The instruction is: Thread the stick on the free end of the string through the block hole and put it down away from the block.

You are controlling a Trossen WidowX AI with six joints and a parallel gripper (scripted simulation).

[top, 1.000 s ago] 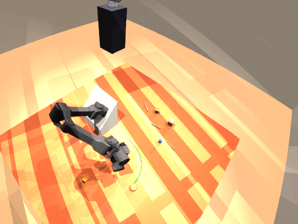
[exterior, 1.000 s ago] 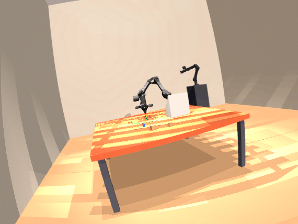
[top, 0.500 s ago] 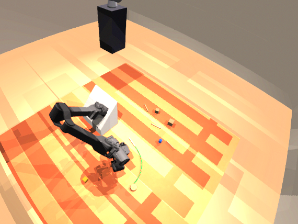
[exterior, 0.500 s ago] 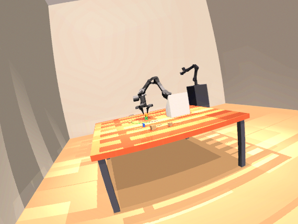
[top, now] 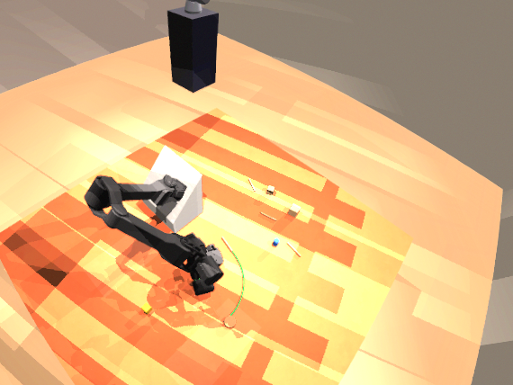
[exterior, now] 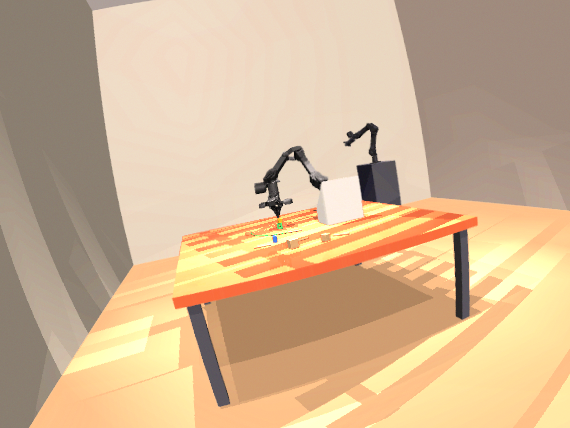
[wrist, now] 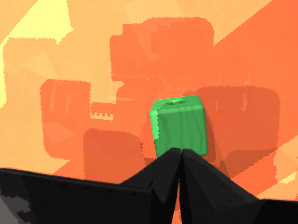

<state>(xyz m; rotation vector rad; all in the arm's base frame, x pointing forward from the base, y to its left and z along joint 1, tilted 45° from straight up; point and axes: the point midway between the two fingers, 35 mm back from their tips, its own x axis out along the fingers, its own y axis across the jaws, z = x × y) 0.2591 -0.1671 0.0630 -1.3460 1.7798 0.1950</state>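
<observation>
The green wooden block (wrist: 180, 129) (exterior: 280, 226) stands on the table. A dark hole shows in its narrow upper face in the wrist view. In the top view the arm hides nearly all of it. My gripper (wrist: 180, 158) (exterior: 278, 216) is shut and empty, with its tips over the block's near edge in the wrist view; I cannot tell whether they touch it. The stick (top: 227, 244) lies on the table beside the arm, on the end of the green string (top: 243, 279). The string curves outside the block to the round button (top: 229, 321).
Loose sticks (top: 251, 184) (top: 268, 216) (top: 293, 249), two pale cubes (top: 270, 189) (top: 293, 210) and a small blue object (top: 275, 242) (exterior: 274, 239) lie beyond the string. A yellow cube (top: 147, 308) lies on the other side of the arm. A white wedge (top: 193, 198) (exterior: 342, 200) stands by the arm's base.
</observation>
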